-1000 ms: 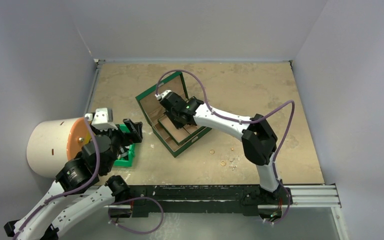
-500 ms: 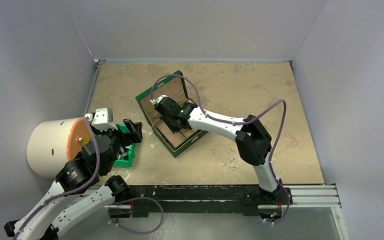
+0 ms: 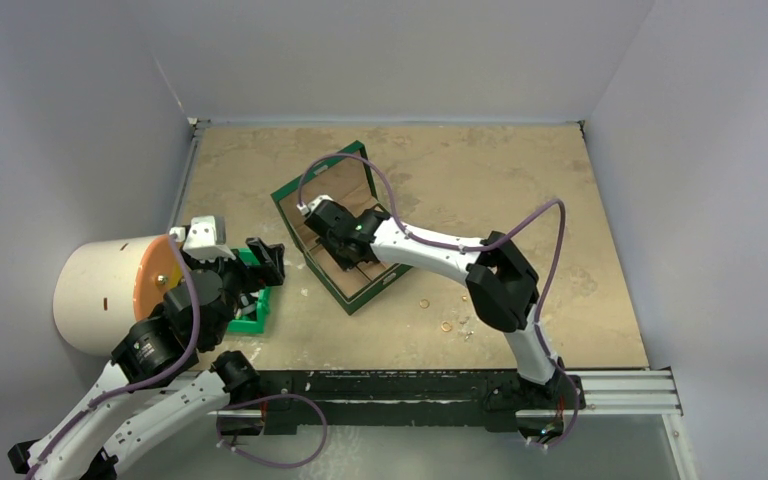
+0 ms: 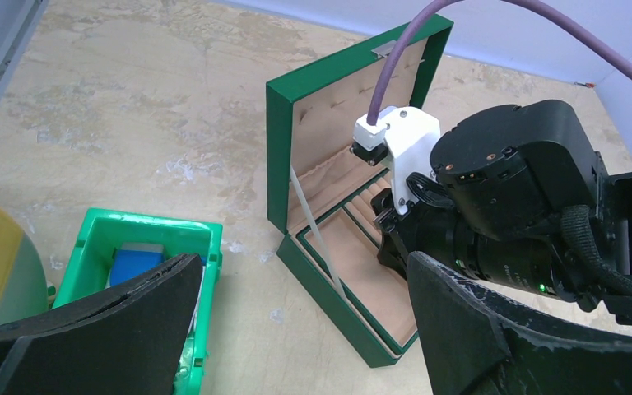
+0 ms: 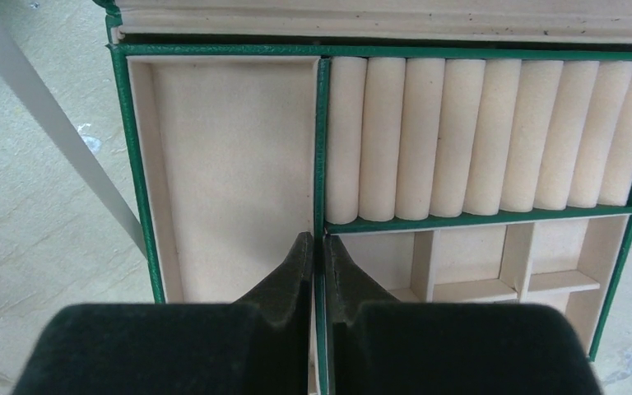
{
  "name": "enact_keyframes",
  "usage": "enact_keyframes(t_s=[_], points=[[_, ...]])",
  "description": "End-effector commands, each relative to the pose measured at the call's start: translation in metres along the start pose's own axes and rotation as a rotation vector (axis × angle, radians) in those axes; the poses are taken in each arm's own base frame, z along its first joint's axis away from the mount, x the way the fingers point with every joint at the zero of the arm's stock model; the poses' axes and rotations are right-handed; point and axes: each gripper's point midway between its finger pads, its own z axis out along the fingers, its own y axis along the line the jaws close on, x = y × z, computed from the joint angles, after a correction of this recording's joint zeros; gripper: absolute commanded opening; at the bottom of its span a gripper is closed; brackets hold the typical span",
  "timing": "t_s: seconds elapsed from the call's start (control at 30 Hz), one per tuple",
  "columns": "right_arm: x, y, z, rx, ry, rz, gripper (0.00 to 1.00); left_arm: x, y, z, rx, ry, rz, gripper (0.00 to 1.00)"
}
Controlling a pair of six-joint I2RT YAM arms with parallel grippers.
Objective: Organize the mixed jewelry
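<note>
The green jewelry box [image 3: 298,210] stands open mid-table, lid up; it also shows in the left wrist view [image 4: 278,156] and the right wrist view [image 5: 137,164]. My right gripper [image 3: 328,238] is down inside it. In the right wrist view its fingers [image 5: 318,247] straddle the green divider [image 5: 320,140] between the large tray and the cushion rolls [image 5: 469,140], closed against it. The mixed jewelry lies on the table right of the box: three small gold pieces [image 3: 423,302] [image 3: 446,326] and a faint silver piece [image 3: 466,327]. My left gripper [image 3: 263,262] is open and empty above the green bin.
A small green plastic bin [image 3: 250,320] with blue and dark items [image 4: 136,265] sits left of the box. A white cylinder with an orange face [image 3: 100,290] lies at the far left. Grey walls enclose the table.
My right gripper has moved left and down, deeper into the box onto the divider. The left arm, box and rings have not moved.
</note>
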Motion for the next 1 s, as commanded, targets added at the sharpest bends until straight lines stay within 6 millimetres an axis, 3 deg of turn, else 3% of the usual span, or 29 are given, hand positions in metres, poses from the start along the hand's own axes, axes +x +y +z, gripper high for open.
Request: enact_keyframes(t_s=[0.0, 0.07, 0.2, 0.3, 0.63, 0.8, 0.97], points=[[-0.023, 0.015, -0.013, -0.031, -0.064, 0.028, 0.0, -0.013, -0.004, -0.002, 0.009, -0.035, -0.042, 0.95], [-0.019, 0.014, -0.01, -0.021, -0.051, 0.027, 0.0, -0.013, -0.004, -0.002, 0.009, -0.034, -0.041, 0.95], [-0.016, 0.012, -0.009, -0.006, -0.043, 0.042, 0.12, -0.013, -0.003, -0.002, 0.008, -0.035, -0.041, 0.95], [-0.02, 0.009, -0.016, -0.003, -0.06, 0.054, 0.25, -0.012, -0.004, -0.002, 0.008, -0.033, -0.04, 0.95], [-0.023, -0.005, -0.048, 0.019, -0.093, 0.089, 0.37, -0.011, -0.004, 0.0, 0.005, -0.028, -0.035, 0.95], [-0.032, -0.024, -0.072, 0.053, -0.139, 0.095, 0.39, -0.011, -0.004, 0.0, 0.005, -0.026, -0.034, 0.95], [-0.034, -0.059, -0.09, 0.088, -0.168, 0.141, 0.4, -0.011, -0.004, 0.001, 0.0, -0.025, -0.031, 0.95]])
